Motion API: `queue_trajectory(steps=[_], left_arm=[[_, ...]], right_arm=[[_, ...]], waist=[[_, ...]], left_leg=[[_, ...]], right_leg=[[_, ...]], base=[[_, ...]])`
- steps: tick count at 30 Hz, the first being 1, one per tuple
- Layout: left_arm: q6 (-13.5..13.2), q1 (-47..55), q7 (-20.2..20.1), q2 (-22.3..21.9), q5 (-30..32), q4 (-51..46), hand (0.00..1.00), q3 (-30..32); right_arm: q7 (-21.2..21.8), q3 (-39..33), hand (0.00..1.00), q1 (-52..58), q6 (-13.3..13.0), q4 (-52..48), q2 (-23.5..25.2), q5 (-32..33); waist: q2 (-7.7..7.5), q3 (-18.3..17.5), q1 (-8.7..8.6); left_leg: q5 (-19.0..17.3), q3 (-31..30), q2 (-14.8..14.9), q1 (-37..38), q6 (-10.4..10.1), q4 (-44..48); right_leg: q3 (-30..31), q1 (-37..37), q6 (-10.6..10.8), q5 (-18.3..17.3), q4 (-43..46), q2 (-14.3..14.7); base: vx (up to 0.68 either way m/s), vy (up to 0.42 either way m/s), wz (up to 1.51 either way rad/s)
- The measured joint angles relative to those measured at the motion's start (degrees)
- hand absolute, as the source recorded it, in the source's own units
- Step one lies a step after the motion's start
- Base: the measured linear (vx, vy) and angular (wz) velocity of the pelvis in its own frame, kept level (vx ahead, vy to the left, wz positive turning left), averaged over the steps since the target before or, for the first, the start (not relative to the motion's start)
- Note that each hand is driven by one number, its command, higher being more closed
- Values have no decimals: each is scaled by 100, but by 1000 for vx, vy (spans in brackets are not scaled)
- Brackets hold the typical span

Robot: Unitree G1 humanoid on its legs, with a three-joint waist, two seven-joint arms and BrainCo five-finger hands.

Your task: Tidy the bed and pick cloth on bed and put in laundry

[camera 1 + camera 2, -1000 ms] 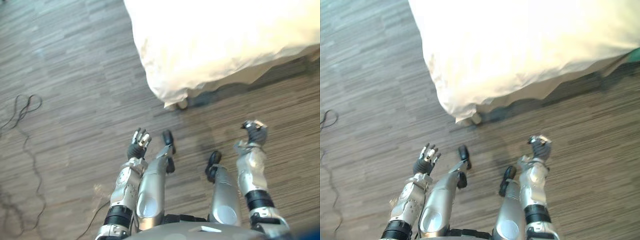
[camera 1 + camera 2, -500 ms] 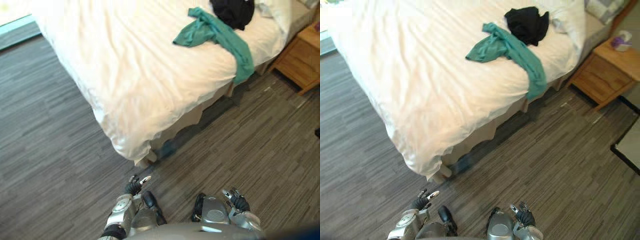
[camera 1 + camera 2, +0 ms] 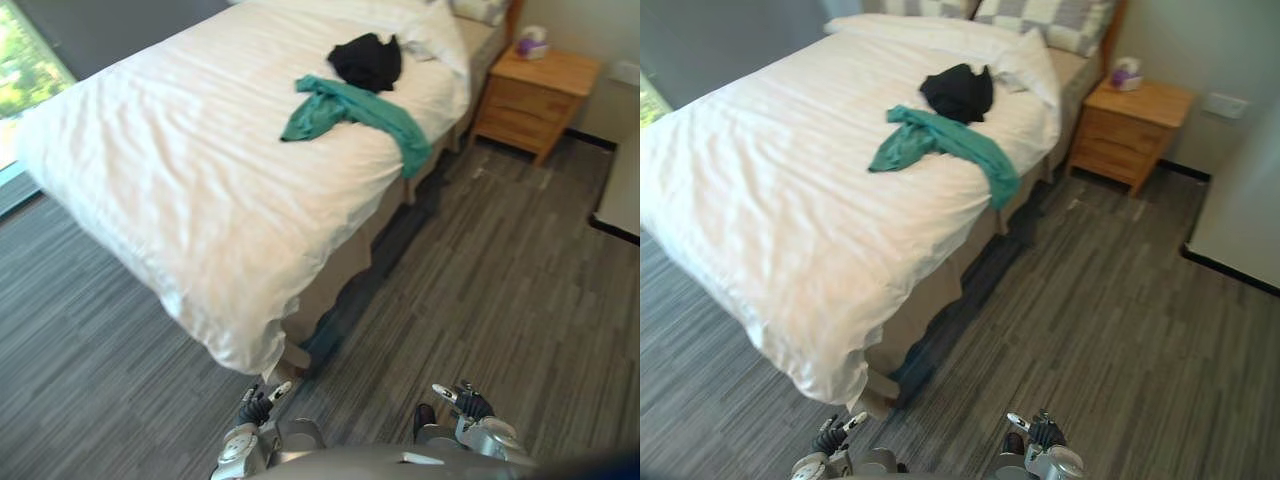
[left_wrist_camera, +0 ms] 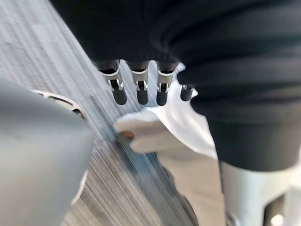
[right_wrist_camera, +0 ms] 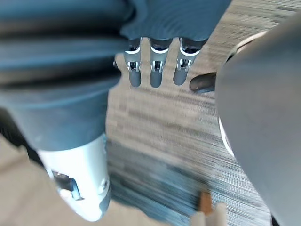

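A teal cloth (image 3: 348, 110) lies across the white bed (image 3: 180, 190), one end hanging over the bed's right side. A black cloth (image 3: 366, 61) sits bunched just beyond it, near the pillows (image 3: 1040, 18). My left hand (image 3: 255, 407) hangs low over the floor by the bed's near corner, fingers (image 4: 138, 89) straight and empty. My right hand (image 3: 466, 402) is at the same height to the right, its fingers (image 5: 155, 70) straight, holding nothing. Both hands are far from the cloths.
A wooden nightstand (image 3: 530, 98) stands right of the bed's head with a small purple and white thing (image 3: 530, 40) on top. Grey plank floor (image 3: 500, 280) runs along the bed's right side. A pale wall edge (image 3: 622, 190) stands at the far right.
The camera has tilted up: the view went from the floor and bed corner to the whole bed, cloths and nightstand. Both hands now sit lower in the picture. The right hand's fingers have straightened.
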Motion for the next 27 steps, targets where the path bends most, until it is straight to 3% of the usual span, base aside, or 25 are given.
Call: queue_trajectory(steps=[2, 4, 7, 8, 9, 10, 13, 14, 15, 17, 20, 21, 24, 25, 27], left_arm=[[-90, 42, -215, 16, -165, 45, 0, 37], [-127, 4, -388, 13, -209, 208, 0, 25], [-142, -285, -697, -49, -208, 456, 0, -262], [-133, -387, -811, -171, -208, 562, 0, -369], [-124, -427, -855, -200, -186, 605, 0, -433], [-116, -493, -910, -192, -201, 607, 0, -474], [37, -429, -779, -213, -202, 618, 0, -460], [72, -407, -761, -193, -199, 615, 0, -469], [113, -367, -661, -147, -190, 625, 0, -541], [174, -413, -563, -66, -175, 648, 0, -827], [367, -527, -363, 58, -125, 671, 0, -1353], [420, -537, -302, 54, -123, 671, 0, -1412], [535, -536, -133, 52, -127, 659, 0, -1402], [595, -575, -59, 100, -136, 656, 0, -1377], [616, -660, -2, 154, -189, 688, 0, -1292]], right_arm=[[-95, 6, 0, 20, 34, 12, 109, -8], [-235, -3, 0, 24, 29, 20, 147, -8], [-608, -41, 0, 60, 27, 121, 98, -2], [-740, -40, 0, 67, 21, 131, 48, 1], [-783, -35, 0, 80, 9, 155, 61, 6], [-830, -26, 0, 66, -12, 166, 78, 12], [-928, -10, 0, -29, -86, 163, 73, -2], [-944, 4, 0, -52, -92, 161, 70, -4], [-990, 44, 0, -51, -94, 153, 85, -4], [-1020, 162, 0, -62, -87, 264, 46, -4], [-1212, 475, 0, -136, 62, 383, -114, -1], [-1244, 476, 0, -188, 119, 416, -137, 0], [-1283, 531, 0, -291, 337, 661, -172, -4], [-1262, 608, 0, -305, 428, 680, -151, -13], [-1156, 597, 0, -325, 481, 653, -127, -107]], waist=[[-114, -193, 29], [-123, -296, -10], [21, -370, -141], [99, -412, -144], [65, -410, -117], [30, -424, -64], [181, -484, -70], [184, -482, -78], [137, -488, -101], [96, -477, -82], [37, -413, -93], [69, -426, -86], [130, -466, -64], [90, -485, -45], [3, -395, 1]], left_leg=[[-3, -35, -53, 145, 3, -160], [-51, 2, -127, 388, -67, -582], [-458, 58, -161, 891, -296, -1374], [-654, 88, -152, 995, -314, -1601], [-663, 174, -197, 1044, -305, -1646], [-654, 295, -235, 1079, -285, -1674], [-638, 1002, -151, 1249, -216, -1812], [-638, 1071, -120, 1278, -216, -1808], [-643, 1111, -104, 1321, -225, -1774], [-628, 1037, -152, 1357, -200, -1652], [-430, 767, -212, 1341, 170, -1386], [-473, 652, -235, 1322, 333, -1394], [-787, 460, -424, 1148, 346, -1723], [-902, 584, -384, 1165, 99, -1790], [-914, 858, -372, 1198, 53, -1767]], right_leg=[[152, -128, -84, 59, -144, 8], [180, -185, -83, 102, -152, 3], [88, -203, 65, 676, -154, 51], [102, -295, 123, 736, -154, 104], [161, -321, 115, 768, -154, 102], [165, -361, 88, 760, -154, 50], [-1354, -551, -351, 437, 402, -245], [-1487, -682, -430, 331, 805, -292], [-1549, -840, -444, 115, 1561, -313], [-1336, -1020, -315, -80, 1891, -287], [-1033, -980, -325, -113, 1724, -204], [-938, -902, -318, -45, 1446, -119], [-823, -503, -307, 628, 225, 300], [-700, -420, -307, 910, -186, 489], [-550, -506, -307, 1002, -187, 519]], base=[[-9, 28, -110], [27, 38, -75], [-35, 109, -13], [-72, 159, -12], [-68, 135, -37], [-56, 106, -61], [26, 109, -86], [120, 90, -73], [95, 27, -63], [81, -21, -57], [61, -147, -50], [-36, -89, -52], [-112, 24, -51], [-78, 34, -60], [-76, 26, -55]])
